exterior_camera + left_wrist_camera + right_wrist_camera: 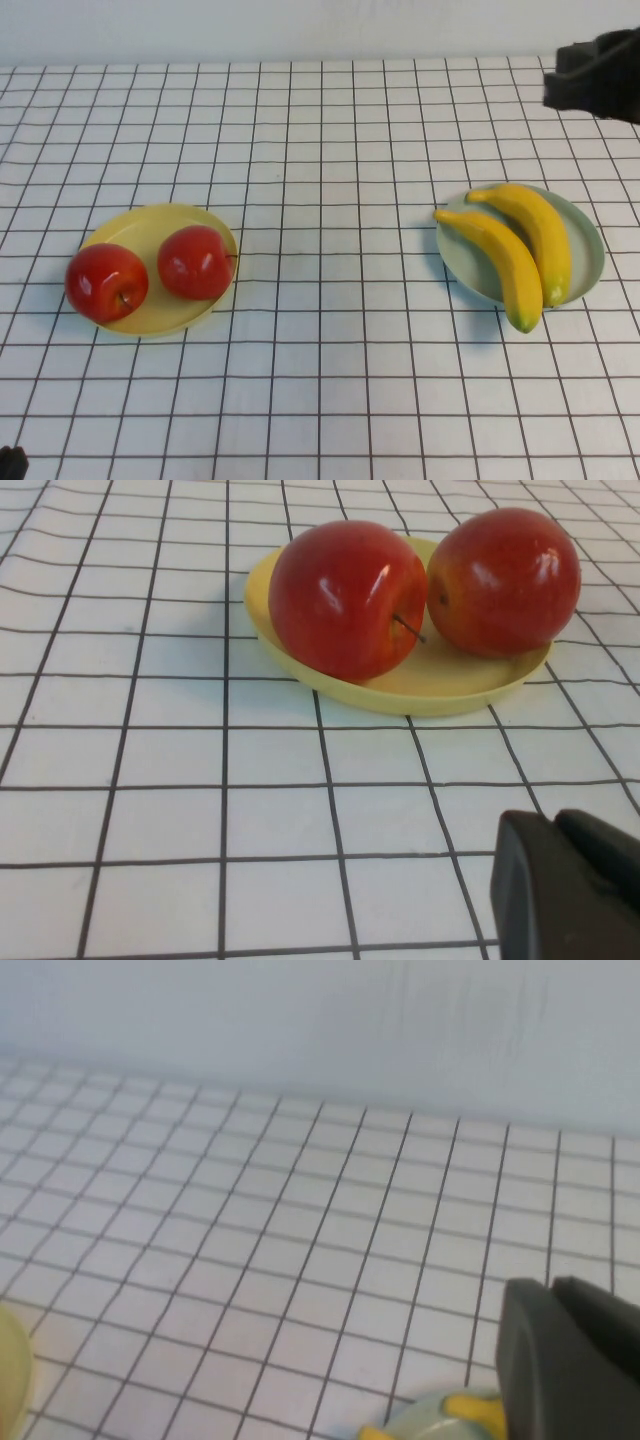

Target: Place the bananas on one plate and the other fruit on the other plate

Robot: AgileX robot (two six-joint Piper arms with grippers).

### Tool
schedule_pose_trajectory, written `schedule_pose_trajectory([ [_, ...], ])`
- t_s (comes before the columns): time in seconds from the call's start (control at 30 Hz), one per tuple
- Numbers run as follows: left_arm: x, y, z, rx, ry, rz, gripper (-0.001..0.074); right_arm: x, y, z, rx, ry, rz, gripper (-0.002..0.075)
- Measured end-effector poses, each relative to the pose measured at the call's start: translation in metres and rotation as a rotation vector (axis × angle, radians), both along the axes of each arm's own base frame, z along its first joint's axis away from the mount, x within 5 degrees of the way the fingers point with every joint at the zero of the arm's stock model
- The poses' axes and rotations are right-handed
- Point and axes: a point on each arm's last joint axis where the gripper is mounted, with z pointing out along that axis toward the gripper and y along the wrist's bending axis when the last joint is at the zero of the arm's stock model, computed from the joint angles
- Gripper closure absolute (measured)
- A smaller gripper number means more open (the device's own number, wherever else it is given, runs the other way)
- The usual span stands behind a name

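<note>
The right gripper (pixel 592 72), its dark jaws shut on nothing, hung raised at the far right edge of the checked white tablecloth (pixel 330 340). Below it and nearer the robot lay two curved, glossy yellow bananas (pixel 520 245) with greenish tips, resting side by side and touching across the round, shallow, pale blue-green plate (pixel 592 250), their tips overhanging its raised rim. Well apart from that gripper, across the cloth to its left, two round, shiny red apples (pixel 150 270) with yellowish patches sat on the round, shallow yellow plate (pixel 135 232), close together; whether they touched could not be told for certain. The left gripper (pixel 575 885), also closed and empty, waited low at the near left corner, the yellow plate just ahead of it and an apple stem pointing its way.

The sorting appeared complete. Were any fruit to be lifted again, the bananas looked like stiff, light plastic with a slick skin, best pinched across the thick middle of the curve, where narrow jaws would not slide toward a tip. The apples seemed equally hard and slippery, likely to roll on the shallow plate, and would want wide jaws closing across the widest part from above.
</note>
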Motion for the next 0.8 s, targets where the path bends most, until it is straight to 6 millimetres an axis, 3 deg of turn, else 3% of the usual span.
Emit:
schedule_pose_trajectory([
  [0.17, 0.000, 0.000, 0.000, 0.000, 0.000, 0.000, 0.0736, -0.057, -0.023, -0.005, 0.062, -0.141, -0.026, 0.0739],
  [0.33, 0.000, 0.000, 0.000, 0.000, 0.000, 0.000, 0.0736, -0.095, -0.040, -0.020, 0.040, -0.139, -0.036, 0.0739],
  [0.63, 0.000, 0.000, 0.000, 0.000, 0.000, 0.000, 0.0736, -0.173, -0.068, -0.088, -0.013, -0.257, -0.030, 0.0739],
  [0.8, 0.000, 0.000, 0.000, 0.000, 0.000, 0.000, 0.0736, -0.194, -0.074, -0.125, 0.025, -0.234, -0.042, 0.0740],
])
